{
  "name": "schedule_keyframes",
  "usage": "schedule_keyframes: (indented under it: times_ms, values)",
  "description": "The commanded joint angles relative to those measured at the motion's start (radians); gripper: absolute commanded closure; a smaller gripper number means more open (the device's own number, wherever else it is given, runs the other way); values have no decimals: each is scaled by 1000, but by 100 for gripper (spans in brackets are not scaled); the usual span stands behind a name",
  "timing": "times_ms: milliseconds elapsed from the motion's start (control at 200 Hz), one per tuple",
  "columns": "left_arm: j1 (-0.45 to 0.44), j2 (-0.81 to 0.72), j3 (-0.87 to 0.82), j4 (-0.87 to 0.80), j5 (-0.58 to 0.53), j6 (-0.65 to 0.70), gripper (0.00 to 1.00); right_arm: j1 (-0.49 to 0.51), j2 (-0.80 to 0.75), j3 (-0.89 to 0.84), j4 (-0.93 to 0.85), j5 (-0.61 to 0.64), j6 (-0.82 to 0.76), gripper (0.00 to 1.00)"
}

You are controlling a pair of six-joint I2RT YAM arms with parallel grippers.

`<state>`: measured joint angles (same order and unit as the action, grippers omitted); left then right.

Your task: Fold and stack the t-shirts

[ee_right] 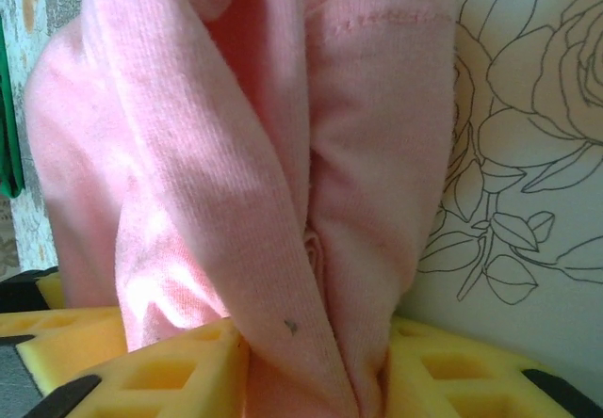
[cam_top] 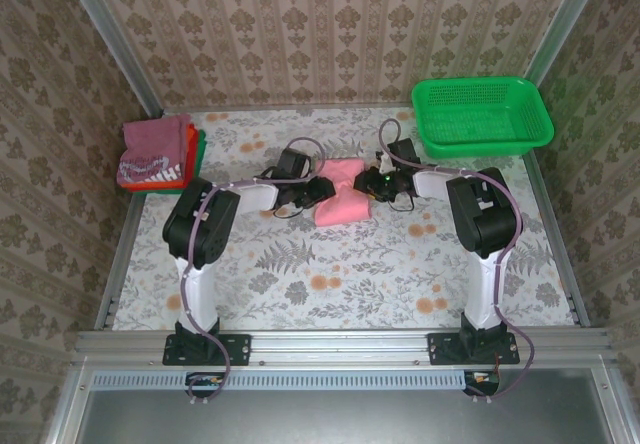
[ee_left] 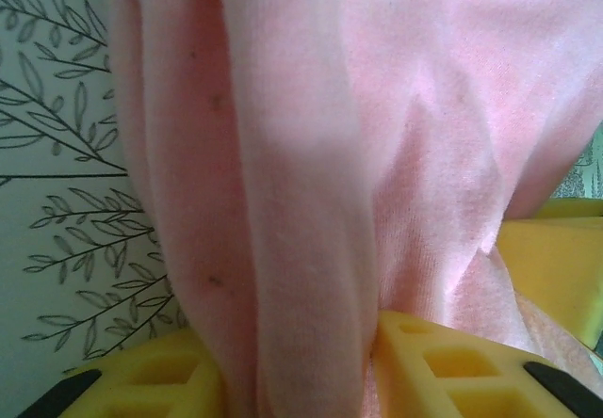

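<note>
left arm (cam_top: 200,229): rises from its base at the near edge, bends sharply at the elbow over the left half of the table (cam_top: 330,284), and runs its forearm rightward toward the middle, wrist turned in toward the cloth
left gripper (cam_top: 318,192): at the left edge of the salmon-pink t-shirt (cam_top: 342,202), clamped on it; the left wrist view has a thick fold of pink cloth squeezed between the yellow pads (ee_left: 141,380)
right arm (cam_top: 482,219): the mirror of the other, upright from its base, elbow bent over the right half of the table, forearm reaching leftward and slightly away, cable looping along it
right gripper (cam_top: 370,186): at the shirt's right edge, facing the left gripper across the cloth and clamped on it; in the right wrist view several layers are pinched between the yellow pads (ee_right: 160,371), with a stitched hem at the top of the bundle
salmon-pink t-shirt: in the middle of the table, a little toward the far side, bunched into a compact shape between the two grippers; its near part lies on the table, and whether the gripped edges are lifted I cannot tell
folded t-shirts (cam_top: 158,154): stacked at the far left corner, maroon with white print on top, red-orange and green edges below, well apart from both grippers
green mesh basket (cam_top: 480,114): at the far right corner, beyond the right arm, apart from the shirt
table: covered in a pale floral print
</note>
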<state>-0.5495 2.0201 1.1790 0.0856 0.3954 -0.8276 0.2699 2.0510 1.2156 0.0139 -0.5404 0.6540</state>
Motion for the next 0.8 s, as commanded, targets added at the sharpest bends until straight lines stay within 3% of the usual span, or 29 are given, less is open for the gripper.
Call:
schedule_keyframes:
  times_ms: [0,300,410,650,720,795]
  values:
    - [-21,47,33,29,35,-16,65,12,36,-25,49,-73,37,62]
    - [-49,76,92,37,45,1,81,27,53,-34,124,-123,74,63]
    - [-48,89,93,37,49,-4,100,27,58,-34,126,-122,76,64]
    - [-31,54,62,22,25,74,100,18,2,-49,93,-85,18,61]
    - [-20,9,42,6,15,180,100,14,-44,-68,85,-41,-24,55]
    - [-3,-36,37,-58,-8,284,100,12,-93,-94,83,6,-72,35]
